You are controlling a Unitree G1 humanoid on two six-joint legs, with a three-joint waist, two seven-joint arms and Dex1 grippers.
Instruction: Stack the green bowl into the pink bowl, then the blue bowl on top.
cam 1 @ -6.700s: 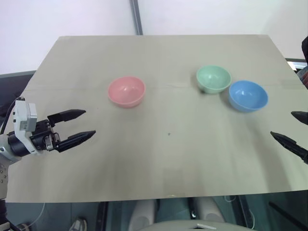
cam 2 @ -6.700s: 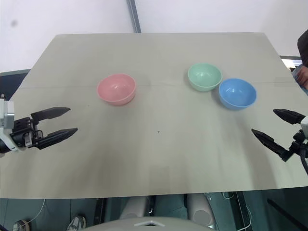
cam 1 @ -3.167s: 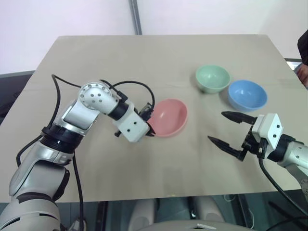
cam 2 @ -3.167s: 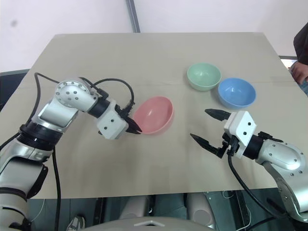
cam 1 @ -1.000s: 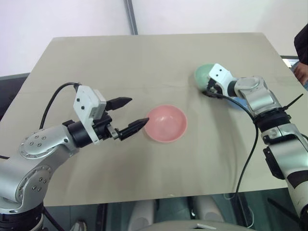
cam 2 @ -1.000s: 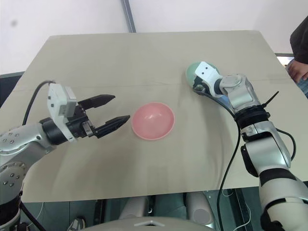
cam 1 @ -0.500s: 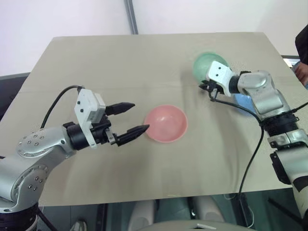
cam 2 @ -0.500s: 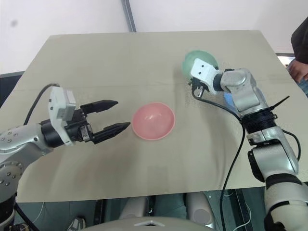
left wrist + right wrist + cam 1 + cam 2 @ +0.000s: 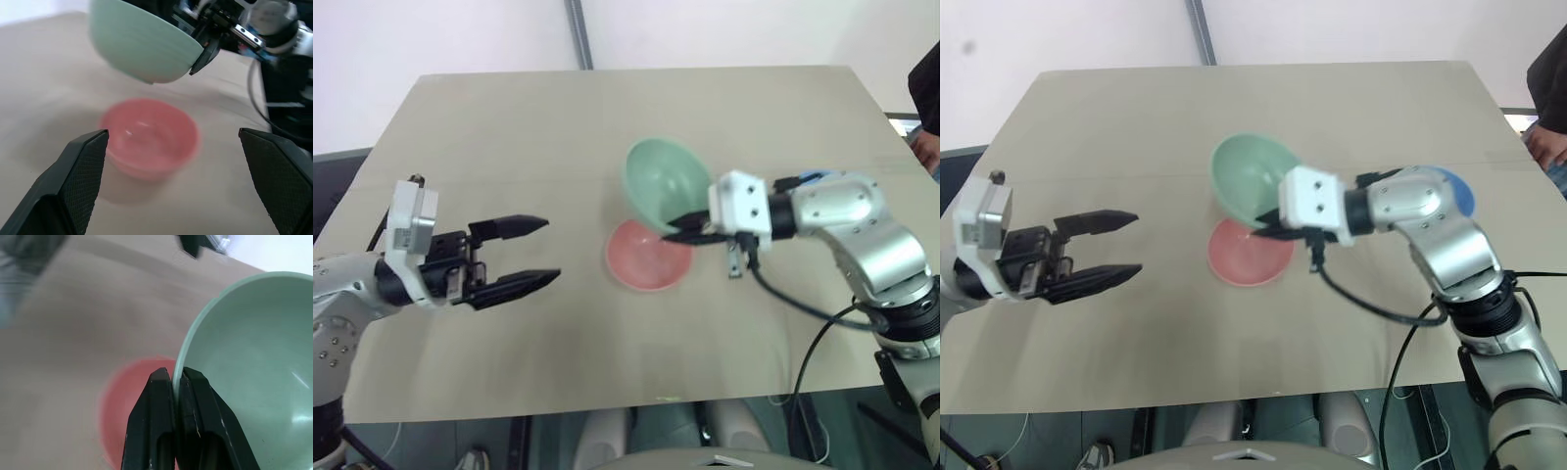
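My right gripper [image 9: 677, 228] is shut on the rim of the green bowl [image 9: 664, 184]. It holds the bowl tilted in the air just above the back of the pink bowl [image 9: 646, 264], which rests mid-table. The right wrist view has the fingers [image 9: 161, 396] pinching the green rim over the pink bowl [image 9: 127, 401]. My left gripper [image 9: 551, 251] stands open and empty to the left of the pink bowl, well apart from it. Behind my right forearm peeks the blue bowl [image 9: 1459, 191], mostly hidden.
The bowls sit on a beige table [image 9: 509, 127] with wide bare stretches at the back and front. A person [image 9: 1549, 88] stands at the far right edge beyond the table. A black cable [image 9: 803, 308] hangs from my right arm.
My right gripper has carried the green bowl from the back right toward the middle, above the pink bowl. My left gripper has drawn back to the left, away from the pink bowl.
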